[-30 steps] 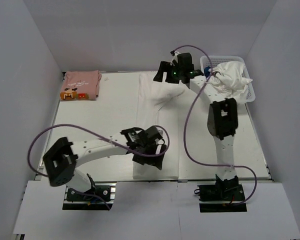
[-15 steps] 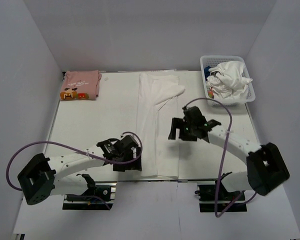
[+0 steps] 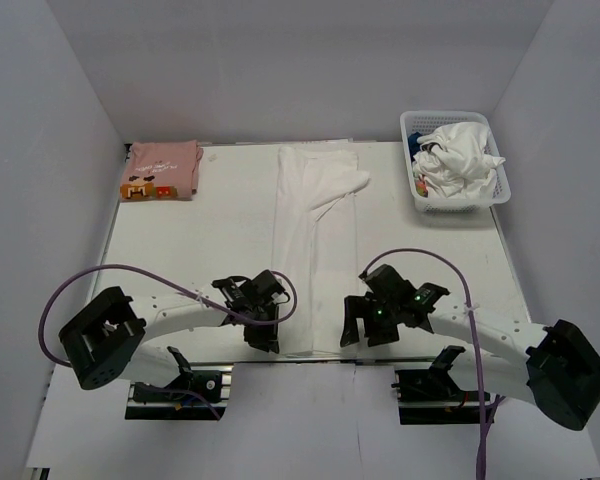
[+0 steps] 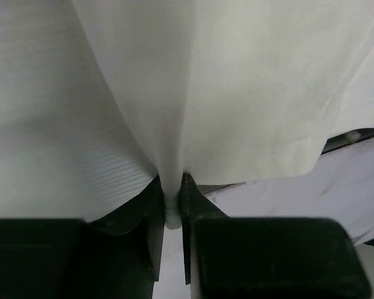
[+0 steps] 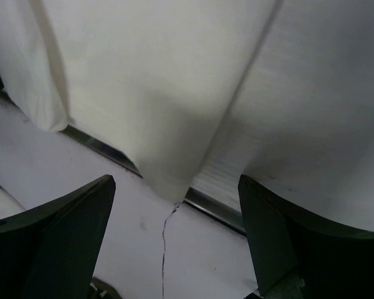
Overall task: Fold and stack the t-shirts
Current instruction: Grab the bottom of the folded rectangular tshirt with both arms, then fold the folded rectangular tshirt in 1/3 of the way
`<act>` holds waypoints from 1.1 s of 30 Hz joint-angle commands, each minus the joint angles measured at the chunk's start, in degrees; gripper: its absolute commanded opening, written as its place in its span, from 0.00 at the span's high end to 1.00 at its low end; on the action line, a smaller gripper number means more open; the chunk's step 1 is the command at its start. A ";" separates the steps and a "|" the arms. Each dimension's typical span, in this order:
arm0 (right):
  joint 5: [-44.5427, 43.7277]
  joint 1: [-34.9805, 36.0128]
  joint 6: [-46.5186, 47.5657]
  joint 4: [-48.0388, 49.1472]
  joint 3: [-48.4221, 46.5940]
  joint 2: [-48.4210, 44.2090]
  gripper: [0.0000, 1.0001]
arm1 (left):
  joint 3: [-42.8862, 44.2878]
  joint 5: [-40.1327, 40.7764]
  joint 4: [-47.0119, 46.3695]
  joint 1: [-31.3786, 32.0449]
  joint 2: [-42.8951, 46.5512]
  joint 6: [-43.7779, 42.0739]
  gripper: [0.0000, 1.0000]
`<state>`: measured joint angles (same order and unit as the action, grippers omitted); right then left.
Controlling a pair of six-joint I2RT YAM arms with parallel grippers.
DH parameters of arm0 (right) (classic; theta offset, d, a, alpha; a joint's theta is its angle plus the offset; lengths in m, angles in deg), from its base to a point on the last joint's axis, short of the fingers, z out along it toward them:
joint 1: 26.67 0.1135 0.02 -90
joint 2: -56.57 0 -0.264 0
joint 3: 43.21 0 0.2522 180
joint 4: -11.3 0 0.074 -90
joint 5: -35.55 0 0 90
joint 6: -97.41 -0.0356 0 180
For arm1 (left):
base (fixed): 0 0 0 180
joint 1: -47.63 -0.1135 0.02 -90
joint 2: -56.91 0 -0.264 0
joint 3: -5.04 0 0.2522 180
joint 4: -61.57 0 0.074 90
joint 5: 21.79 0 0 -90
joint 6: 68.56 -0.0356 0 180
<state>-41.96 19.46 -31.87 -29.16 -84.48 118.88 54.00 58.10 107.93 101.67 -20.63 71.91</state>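
Observation:
A white t-shirt (image 3: 315,230), folded into a long strip, runs from the back of the table to its near edge. My left gripper (image 3: 263,328) is at its near left corner. In the left wrist view that gripper (image 4: 171,187) is shut on a pinched fold of the white t-shirt (image 4: 237,93). My right gripper (image 3: 358,325) stands at the near right corner. Its jaws (image 5: 176,184) are wide open, with the hem of the white t-shirt (image 5: 156,81) hanging just ahead of them, untouched. A folded pink t-shirt (image 3: 163,168) lies at the back left.
A white mesh basket (image 3: 500,185) at the back right holds crumpled white clothes (image 3: 460,155). The table's metal front rail (image 5: 221,213) runs just under the shirt's hem, and a white board with a seam (image 5: 164,249) lies in front of it.
Both arms came down to the shirt's near end; the right one travelled from beside the basket. The left gripper closed on the near left hem. The right gripper stayed open.

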 commanded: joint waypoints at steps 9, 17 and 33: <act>2.98 3.70 -5.10 7.54 3.08 1.94 0.76 | -0.22 -2.02 -1.57 -0.43 1.24 -2.84 0.78; -6.05 3.70 -1.76 4.03 -3.69 -0.16 1.00 | 6.54 3.69 1.15 -0.43 3.53 -5.12 0.87; -27.69 -0.95 0.08 3.31 -18.89 8.44 1.00 | 24.56 22.33 4.76 -8.15 -4.90 -5.21 0.96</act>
<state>-62.84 19.90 -31.66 -27.80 -99.67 125.74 75.86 74.97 113.33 96.25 -24.76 66.47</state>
